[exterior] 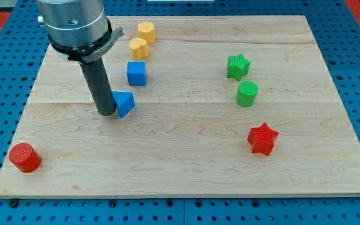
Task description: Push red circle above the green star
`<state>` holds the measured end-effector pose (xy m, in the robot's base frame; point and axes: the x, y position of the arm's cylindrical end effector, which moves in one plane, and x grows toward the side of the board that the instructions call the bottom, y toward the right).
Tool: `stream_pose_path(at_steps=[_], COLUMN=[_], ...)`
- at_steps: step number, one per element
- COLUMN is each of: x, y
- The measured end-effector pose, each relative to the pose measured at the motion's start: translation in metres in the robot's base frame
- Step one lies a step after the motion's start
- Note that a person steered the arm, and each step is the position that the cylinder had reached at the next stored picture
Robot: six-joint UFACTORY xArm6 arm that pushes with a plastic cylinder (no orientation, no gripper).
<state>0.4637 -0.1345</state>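
The red circle (24, 157) lies near the view's bottom-left corner of the wooden board. The green star (237, 66) sits at the upper right. My tip (107, 113) rests on the board at the left centre, touching the left side of a blue triangle (124, 103). The tip is well above and to the right of the red circle and far left of the green star.
A blue cube (137, 73) stands just above the blue triangle. Two yellow blocks (139, 48) (145, 31) lie near the top. A green circle (247, 94) sits just below the green star. A red star (262, 139) lies at lower right. The wooden board (186, 162) is edged by blue pegboard.
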Motion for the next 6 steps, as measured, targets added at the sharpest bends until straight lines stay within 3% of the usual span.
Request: stream_pose_path(at_steps=[4, 6], x=[0.0, 0.01], y=[0.016, -0.094])
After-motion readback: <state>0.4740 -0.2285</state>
